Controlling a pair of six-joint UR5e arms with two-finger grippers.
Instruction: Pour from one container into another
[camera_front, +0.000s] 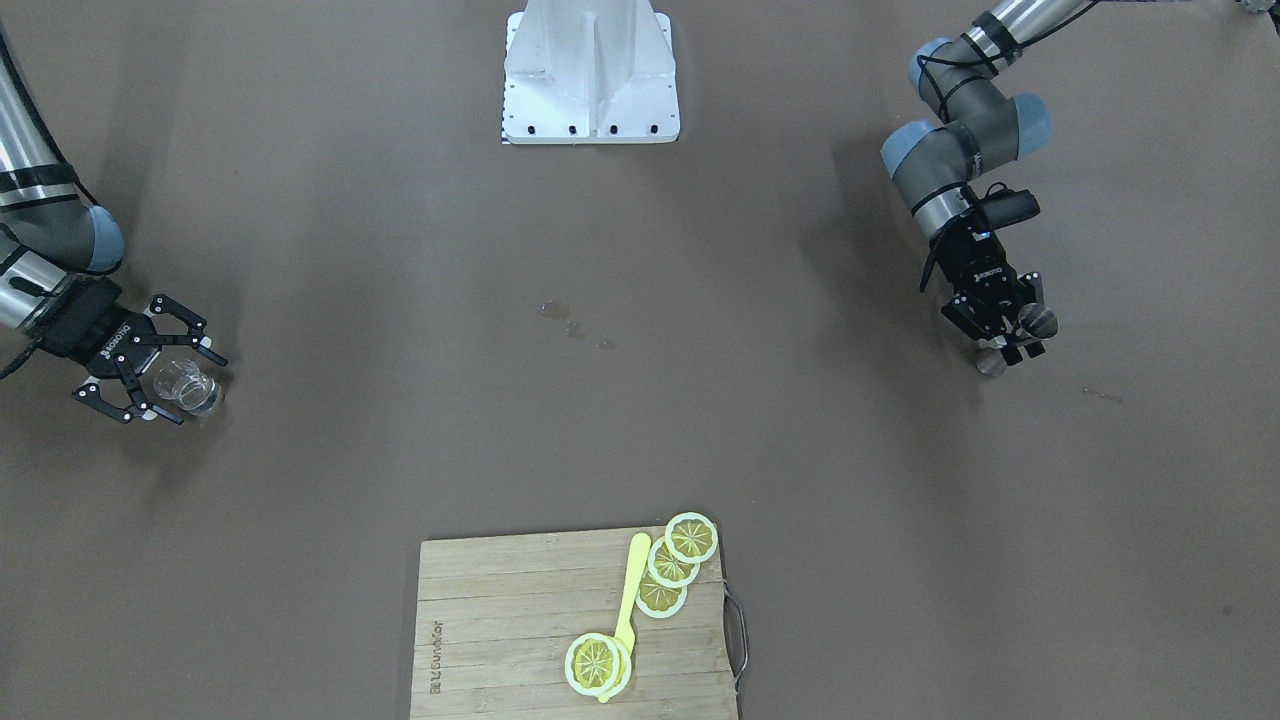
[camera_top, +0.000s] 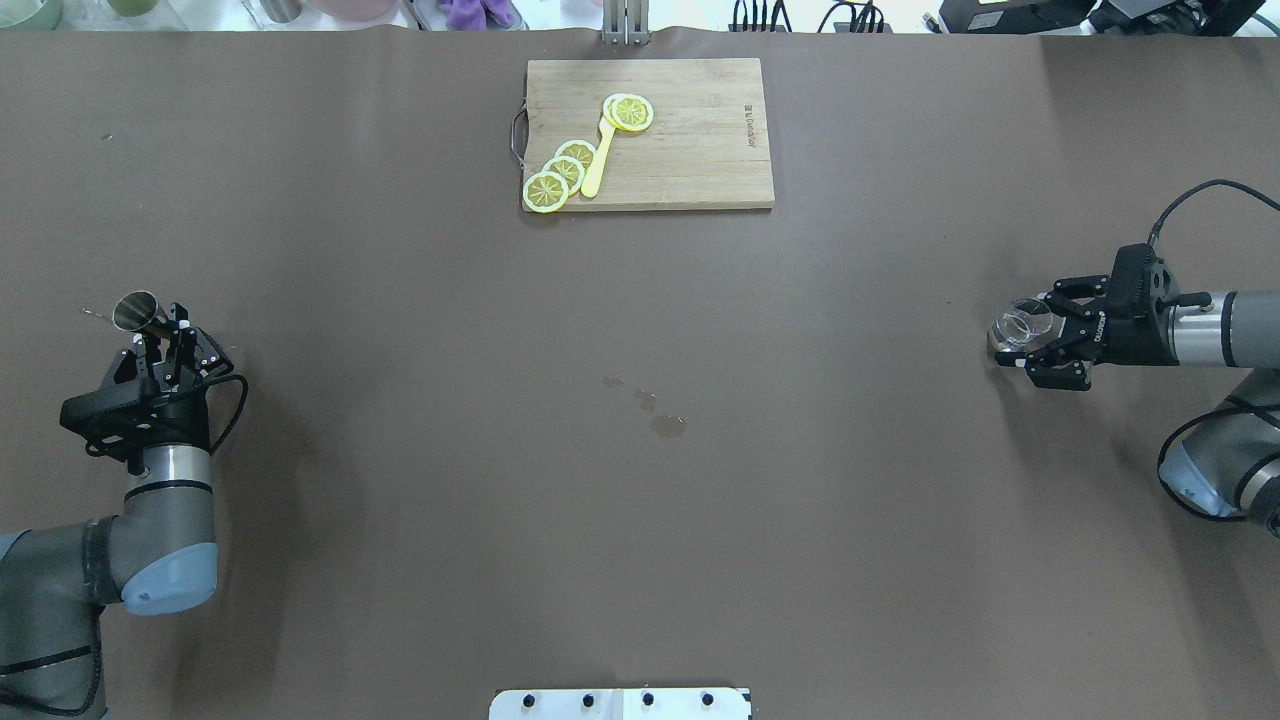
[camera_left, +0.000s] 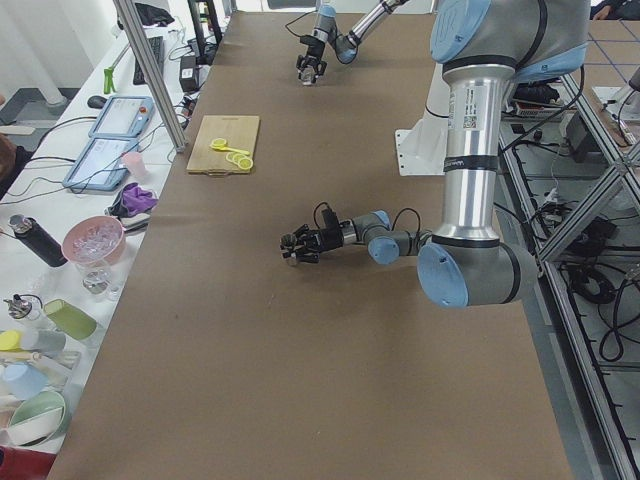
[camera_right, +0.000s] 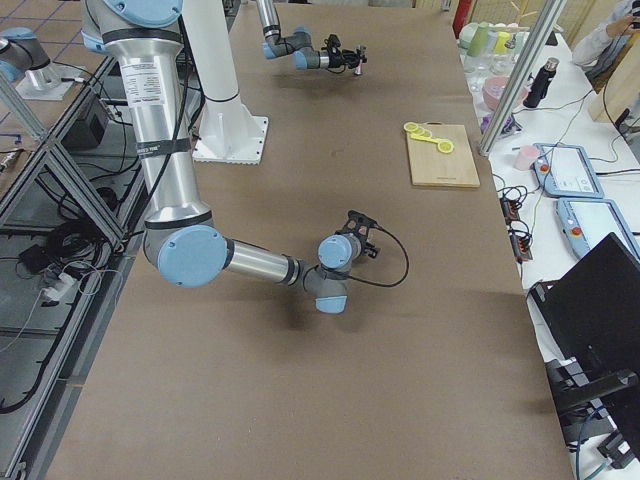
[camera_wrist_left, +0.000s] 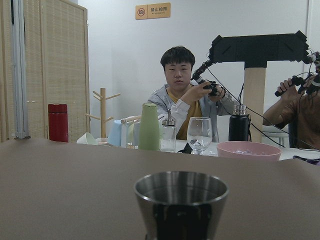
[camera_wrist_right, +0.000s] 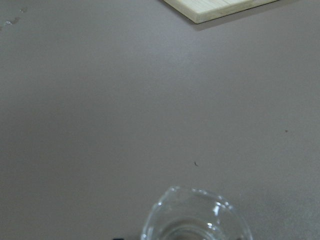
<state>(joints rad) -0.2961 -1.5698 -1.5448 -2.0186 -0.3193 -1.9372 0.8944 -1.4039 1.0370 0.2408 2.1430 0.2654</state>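
On the table's right side my right gripper (camera_top: 1032, 338) reaches in at a slant, its fingers spread wide and closed on both sides of the small clear glass pitcher (camera_top: 1020, 328). The pitcher (camera_front: 188, 388) stands upright, and its rim fills the bottom of the right wrist view (camera_wrist_right: 196, 217). Far off on the left side, my left gripper (camera_top: 160, 335) is still closing on the waist of the grey metal jigger (camera_top: 135, 310). The jigger's open cup (camera_wrist_left: 181, 200) faces up in the left wrist view, and both cones (camera_front: 1035, 322) show in the front view.
A wooden cutting board (camera_top: 690, 150) lies at the table's far middle edge with lemon slices (camera_top: 560, 172) and a yellow utensil (camera_top: 598, 160) on it. A few wet spots (camera_top: 668, 425) mark the brown tabletop at its centre. The white robot base (camera_front: 590, 75) stands at the near edge.
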